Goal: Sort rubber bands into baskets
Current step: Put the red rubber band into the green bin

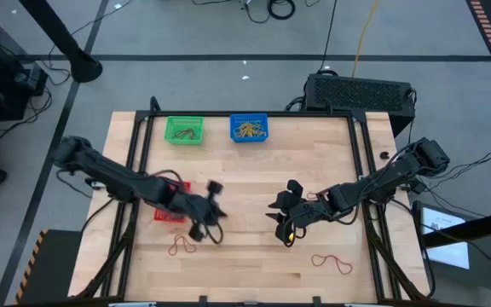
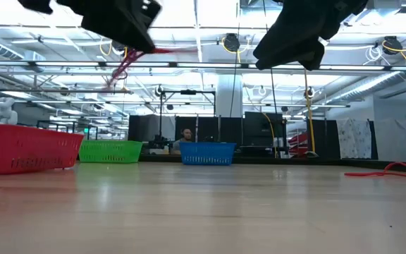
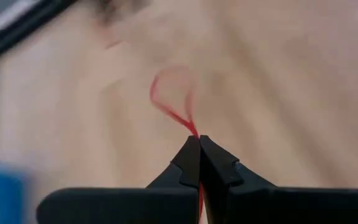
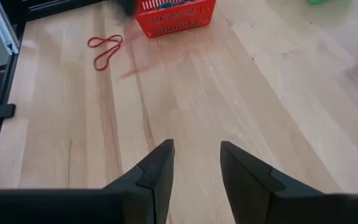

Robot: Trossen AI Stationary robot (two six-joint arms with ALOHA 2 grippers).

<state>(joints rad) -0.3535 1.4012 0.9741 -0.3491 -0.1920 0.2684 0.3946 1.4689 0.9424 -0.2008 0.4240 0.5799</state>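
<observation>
Above the table (image 1: pixel 254 183), left pincer (image 3: pixel 199 142) pinches a red rubber band (image 3: pixel 169 99).

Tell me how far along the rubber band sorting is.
Done: bands already lie in the green basket and blue basket. In hand: the left tool is shut on a red rubber band. Left: three red bands on the table.

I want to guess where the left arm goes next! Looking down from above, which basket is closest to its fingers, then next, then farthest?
From the left gripper:
1. Red basket, right beside it, under the arm.
2. Green basket, at the table's far edge.
3. Blue basket, beside the green one; a near tie with it.
</observation>
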